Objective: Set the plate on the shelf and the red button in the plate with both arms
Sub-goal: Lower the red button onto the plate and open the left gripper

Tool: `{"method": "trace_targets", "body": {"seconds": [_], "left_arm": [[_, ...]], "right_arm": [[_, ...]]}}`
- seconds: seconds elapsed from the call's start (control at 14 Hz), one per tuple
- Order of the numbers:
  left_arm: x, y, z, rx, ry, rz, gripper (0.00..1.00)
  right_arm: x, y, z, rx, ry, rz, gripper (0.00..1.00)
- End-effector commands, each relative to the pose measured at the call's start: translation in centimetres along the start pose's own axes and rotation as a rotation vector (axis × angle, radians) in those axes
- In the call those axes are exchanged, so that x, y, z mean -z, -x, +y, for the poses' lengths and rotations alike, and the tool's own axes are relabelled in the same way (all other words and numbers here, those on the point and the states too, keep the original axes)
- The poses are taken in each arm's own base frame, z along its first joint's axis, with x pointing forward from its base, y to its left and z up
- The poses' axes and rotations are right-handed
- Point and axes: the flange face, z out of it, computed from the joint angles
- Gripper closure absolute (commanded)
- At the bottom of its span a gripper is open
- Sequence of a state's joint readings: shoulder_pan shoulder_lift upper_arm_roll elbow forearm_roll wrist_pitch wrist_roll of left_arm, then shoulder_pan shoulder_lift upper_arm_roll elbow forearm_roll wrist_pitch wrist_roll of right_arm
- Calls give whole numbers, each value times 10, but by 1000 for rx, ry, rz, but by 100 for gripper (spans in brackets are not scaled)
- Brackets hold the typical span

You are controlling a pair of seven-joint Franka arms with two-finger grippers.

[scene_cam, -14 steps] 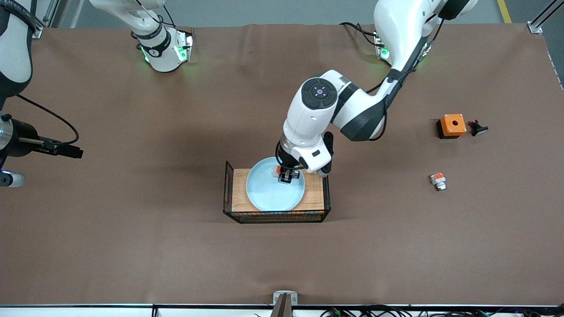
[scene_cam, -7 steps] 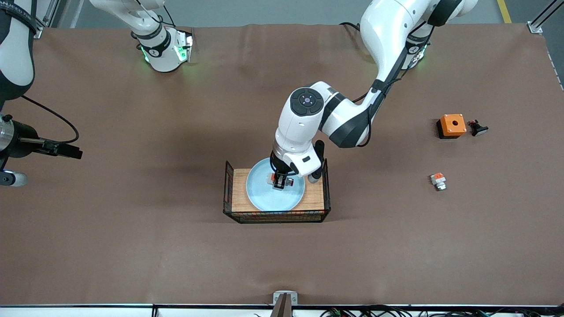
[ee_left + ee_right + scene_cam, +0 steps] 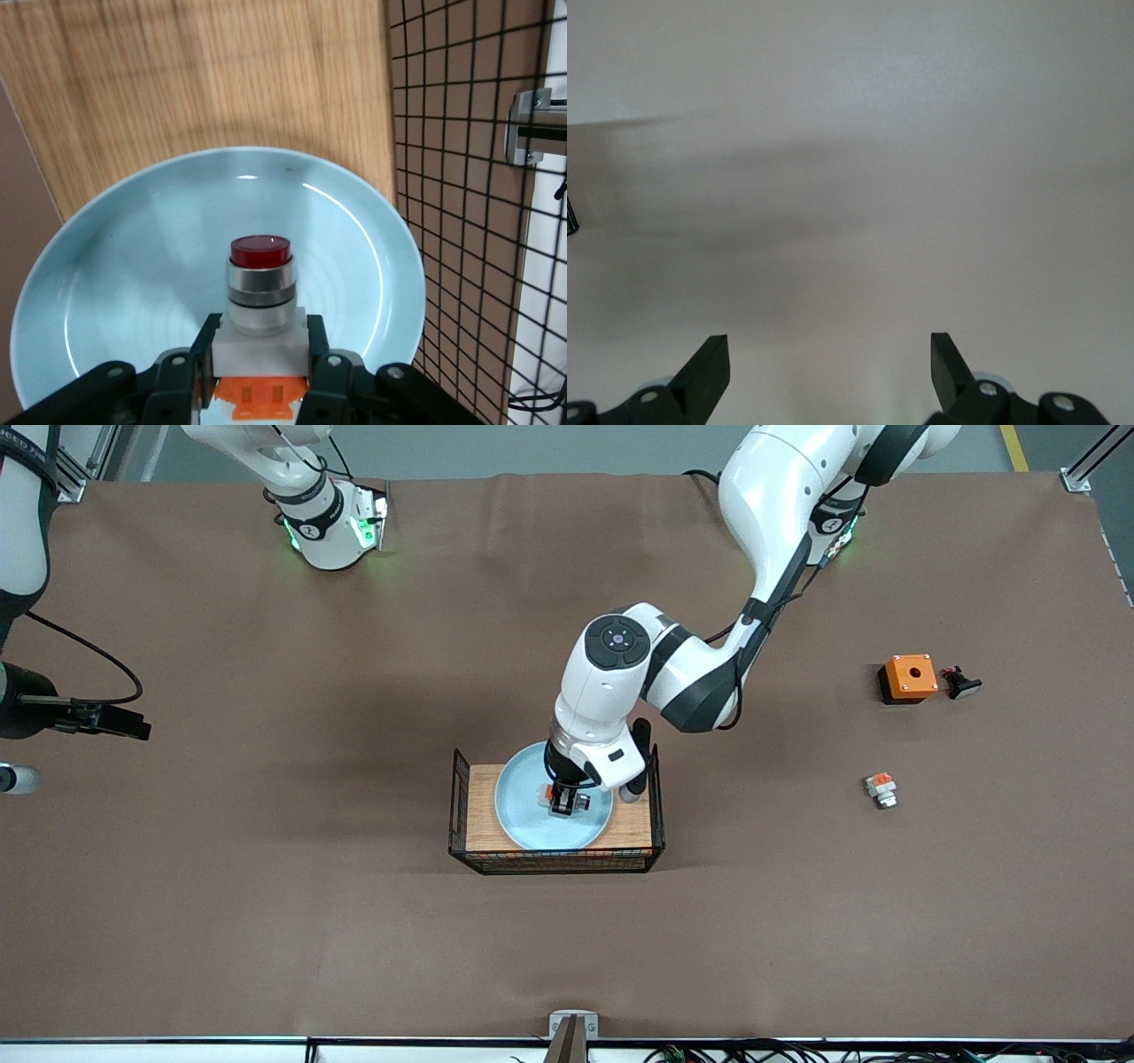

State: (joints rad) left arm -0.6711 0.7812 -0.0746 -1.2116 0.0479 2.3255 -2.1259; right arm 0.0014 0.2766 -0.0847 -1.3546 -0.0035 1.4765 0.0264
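The pale blue plate [image 3: 523, 819] lies on the wooden tray [image 3: 478, 806] inside a wire basket. My left gripper [image 3: 564, 803] is low over the plate's middle, shut on the red button [image 3: 556, 793]. In the left wrist view the fingers [image 3: 207, 336] clamp the button's white body, with the orange block between them, and the silver collar and red cap [image 3: 260, 251] point sideways over the plate [image 3: 133, 257]. I cannot tell whether the button touches the plate. My right gripper [image 3: 830, 350] is open and empty over bare surface; its arm waits at the front view's edge.
The basket's black wire walls [image 3: 459, 797] stand around the tray. Toward the left arm's end of the table lie an orange box with a hole [image 3: 909, 677], a small black part [image 3: 961, 683] beside it, and a similar orange-and-white piece without a red tip [image 3: 881, 788].
My left gripper has moved with the red button a little, still over the plate, and come lower. The right arm has drawn back slightly toward the view's edge.
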Motion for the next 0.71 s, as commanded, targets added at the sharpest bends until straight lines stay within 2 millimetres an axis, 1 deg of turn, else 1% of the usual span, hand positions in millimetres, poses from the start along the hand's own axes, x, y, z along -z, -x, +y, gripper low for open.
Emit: {"method": "trace_targets", "body": {"seconds": [0.0,0.14,0.21,0.28,0.36,0.43,0.5,0.57,0.64], "left_arm": [[2,7,3,3,21,-5,57],[4,7,4,3,23,-8,29],[9,8,6,3,27,-10,9],[12,8,6,8,29,-13,0],[15,6,9,13,30,-17,0],[18,4,10,25,26,-24,0],[28,1,15,34,32,-29,0],[31,-8,19,47,24,-25,0],[42,-13,23,49,19,-20,0]], "right_arm": [[5,7,4,8,12,-2,0],[5,7,1,10,13,0,0],[5,7,-2,14,18,0,0],[6,7,-5,18,34,4,0],[14,9,-2,18,53,20,0],[27,12,1,14,44,33,0],[33,17,5,8,42,19,0],[42,21,5,6,42,14,0],[45,24,3,8,45,4,0]]}}
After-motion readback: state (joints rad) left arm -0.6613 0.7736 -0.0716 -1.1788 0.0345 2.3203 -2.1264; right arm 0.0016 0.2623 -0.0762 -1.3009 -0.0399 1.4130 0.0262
